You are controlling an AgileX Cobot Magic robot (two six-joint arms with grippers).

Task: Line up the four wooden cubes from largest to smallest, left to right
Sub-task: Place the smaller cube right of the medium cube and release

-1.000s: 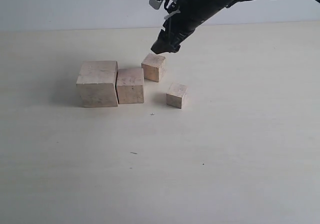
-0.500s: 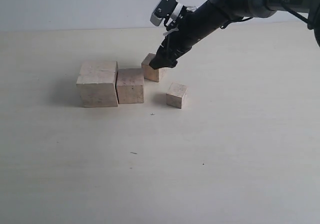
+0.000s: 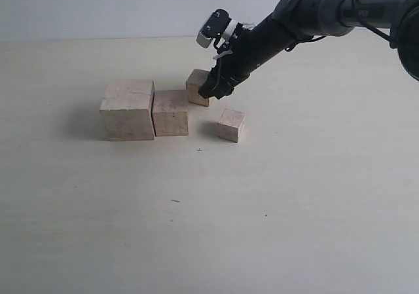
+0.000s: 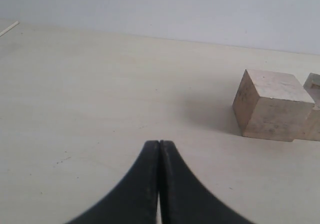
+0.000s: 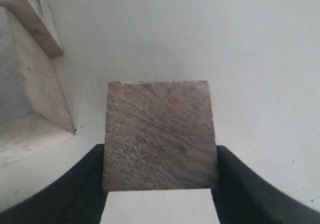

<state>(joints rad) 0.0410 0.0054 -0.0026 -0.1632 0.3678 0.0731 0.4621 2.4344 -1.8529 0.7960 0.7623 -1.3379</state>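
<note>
Right claw lowered; arm slants down, fingers clamping third-largest cube.

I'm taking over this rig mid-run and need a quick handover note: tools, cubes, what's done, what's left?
Left tool: shut, empty, away from the cubes.
Right tool: closed against both sides of the third cube, which sits behind the row line.
Largest cube and second cube: side by side at the left, in order.
Smallest cube: alone to their right, across a gap.
Done: the first two places.
Left: bring the third cube beside the second, then the smallest beside it.
</note>
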